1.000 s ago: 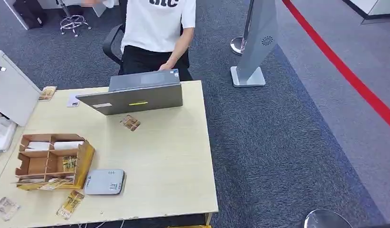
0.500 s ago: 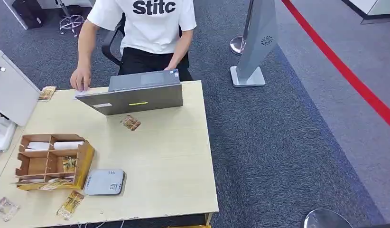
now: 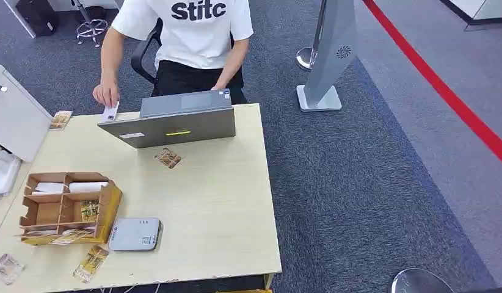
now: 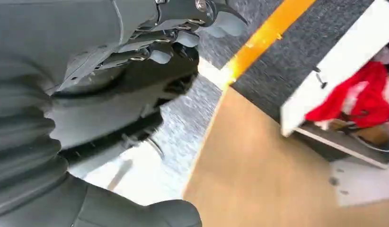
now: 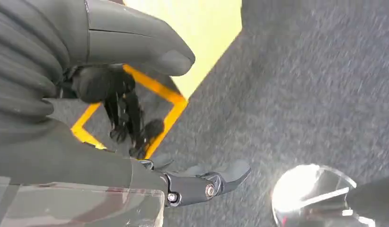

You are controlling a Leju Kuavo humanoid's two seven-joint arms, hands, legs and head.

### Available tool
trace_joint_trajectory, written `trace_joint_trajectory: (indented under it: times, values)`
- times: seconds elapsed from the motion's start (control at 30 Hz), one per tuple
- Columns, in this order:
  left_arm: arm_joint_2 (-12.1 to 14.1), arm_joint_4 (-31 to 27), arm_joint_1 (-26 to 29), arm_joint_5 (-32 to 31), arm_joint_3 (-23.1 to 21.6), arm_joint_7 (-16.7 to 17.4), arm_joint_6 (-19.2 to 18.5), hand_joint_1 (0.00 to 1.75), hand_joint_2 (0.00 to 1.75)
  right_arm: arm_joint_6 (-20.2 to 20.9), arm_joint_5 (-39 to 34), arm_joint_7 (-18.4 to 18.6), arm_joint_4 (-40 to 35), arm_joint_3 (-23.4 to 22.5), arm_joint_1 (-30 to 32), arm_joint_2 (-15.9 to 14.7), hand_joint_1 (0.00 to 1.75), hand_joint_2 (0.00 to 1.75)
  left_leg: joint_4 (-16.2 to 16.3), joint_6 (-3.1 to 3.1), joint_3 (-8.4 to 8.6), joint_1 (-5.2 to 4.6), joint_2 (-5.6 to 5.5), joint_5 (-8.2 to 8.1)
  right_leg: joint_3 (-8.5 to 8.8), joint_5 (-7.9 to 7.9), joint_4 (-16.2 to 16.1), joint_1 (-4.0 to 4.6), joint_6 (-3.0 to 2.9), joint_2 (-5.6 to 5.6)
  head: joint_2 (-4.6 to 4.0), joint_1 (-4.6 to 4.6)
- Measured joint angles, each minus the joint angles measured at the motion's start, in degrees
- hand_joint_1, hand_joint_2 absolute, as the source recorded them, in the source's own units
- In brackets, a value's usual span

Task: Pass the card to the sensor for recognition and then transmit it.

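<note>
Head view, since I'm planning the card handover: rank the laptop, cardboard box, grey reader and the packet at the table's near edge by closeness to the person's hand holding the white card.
1. Laptop, beside the person's hand, far edge.
2. Cardboard box, left side, mid-table.
3. Grey reader, at the box's near right corner.
4. Packet, near edge, left.

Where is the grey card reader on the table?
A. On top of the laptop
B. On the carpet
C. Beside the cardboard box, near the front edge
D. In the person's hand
C: the grey card reader lies flat on the table, right beside the cardboard box.
</note>
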Motion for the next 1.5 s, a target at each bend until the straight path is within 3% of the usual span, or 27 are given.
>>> trace_joint_trajectory:
  times: [0.23,0.47,0.9,1.5]
  values:
    - [-0.9,-0.9,-0.2,6.3,1.5,-1.5,-1.4,0.0,1.75,-2.7,-6.6,3.5,-5.5,-3.4,2.3,-0.7,0.0,1.75,0.0,0.03,0.02,-0.02,0.0,-0.02,0.01,-0.01,0.0,-0.01,0.01,0.0,0.0,0.0]
    - [-1.2,-2.3,0.3,5.4,2.0,-2.3,-1.3,0.0,1.75,-3.2,-4.7,2.2,-7.6,-3.5,1.6,0.7,0.0,1.75,0.0,0.04,0.06,-0.02,-0.02,-0.02,0.05,-0.05,0.0,-0.02,0.07,0.01,0.0,0.04]
    - [-2.0,-6.1,2.1,-2.9,4.2,-2.8,-1.5,0.0,1.75,-6.3,16.9,-5.2,-4.6,1.9,-7.9,3.1,0.0,1.75,0.0,0.06,0.1,-0.05,0.03,-0.04,0.11,-0.07,0.0,-0.04,0.1,0.02,0.0,0.02]
    - [-3.6,-9.6,3.1,-14.7,8.1,-2.7,-2.5,0.0,1.75,-6.7,45.9,-11.1,10.0,11.3,-24.9,4.2,0.0,1.75,0.0,0.07,0.12,-0.04,-0.01,-0.03,0.13,-0.06,0.0,-0.04,0.1,-0.01,0.0,0.0]
